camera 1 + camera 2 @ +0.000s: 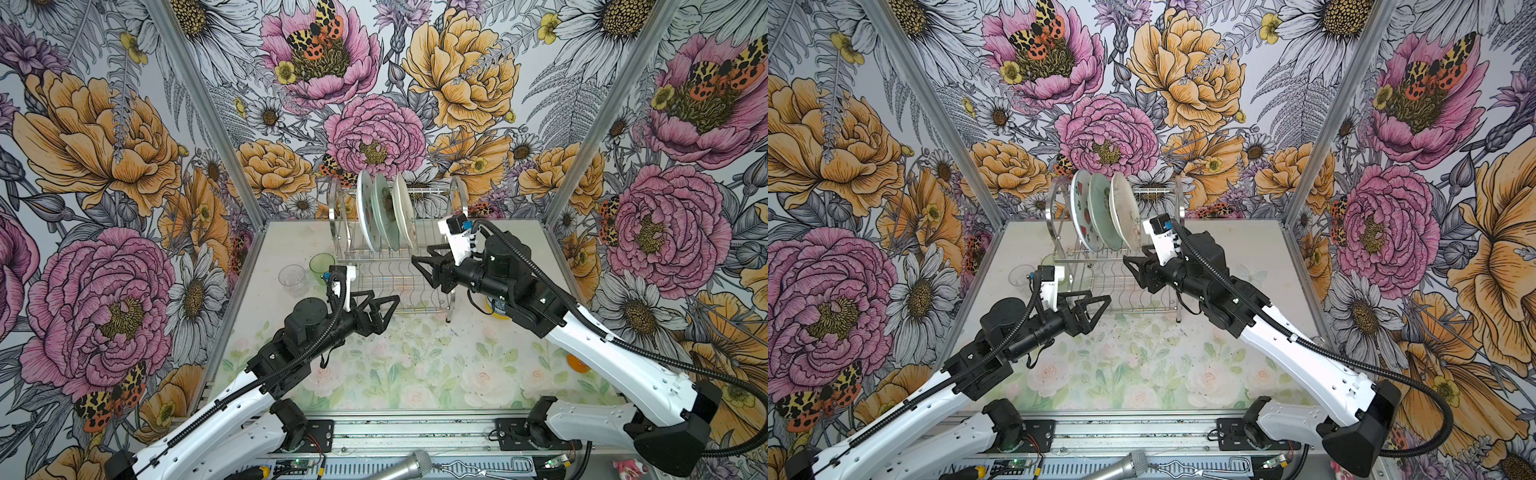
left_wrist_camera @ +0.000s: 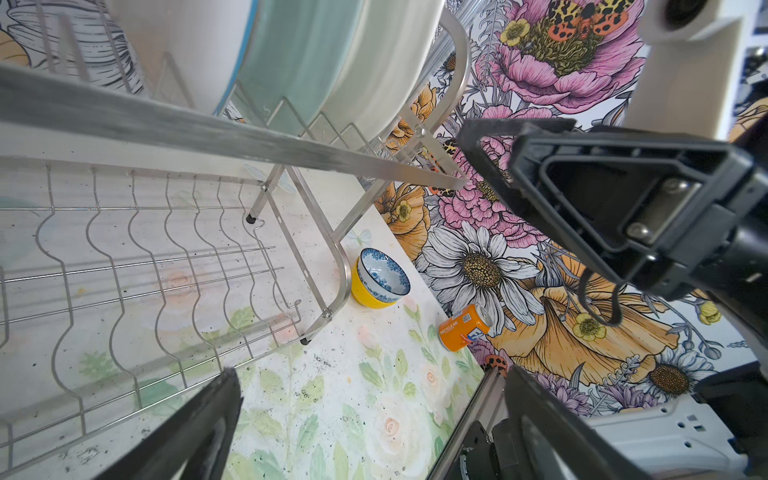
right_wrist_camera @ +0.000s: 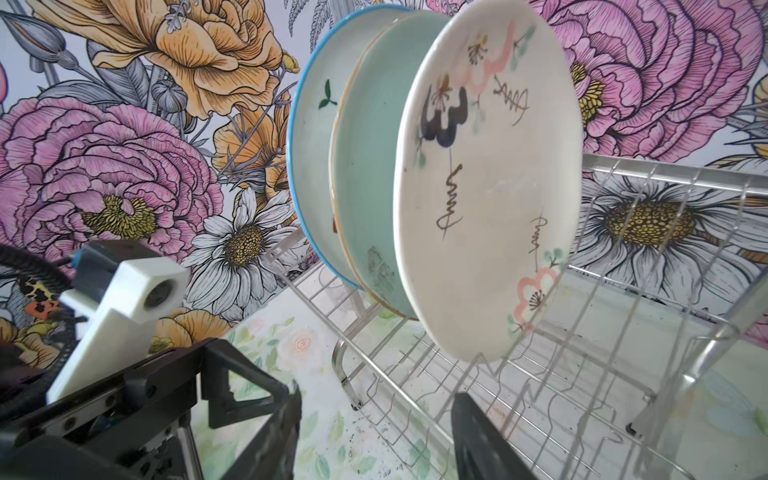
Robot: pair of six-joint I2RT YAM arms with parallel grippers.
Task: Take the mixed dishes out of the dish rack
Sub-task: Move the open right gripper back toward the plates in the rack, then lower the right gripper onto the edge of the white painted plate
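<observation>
in a top view: plates [image 1: 384, 216] stand in rack [image 1: 399, 282]; left gripper [image 1: 384, 309] wide open, empty; right gripper [image 1: 422, 254] half open, empty, near cream plate [image 1: 404, 212]. left wrist: rack close, a snag risk. right wrist: cream plate leans; a glancing pinch may topple it.

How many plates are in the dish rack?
3, upright side by side on the upper tier of the dish rack: watermelon-print plate at the left, pale green plate in the middle, cream plate on the right. No others seem hidden.
</observation>
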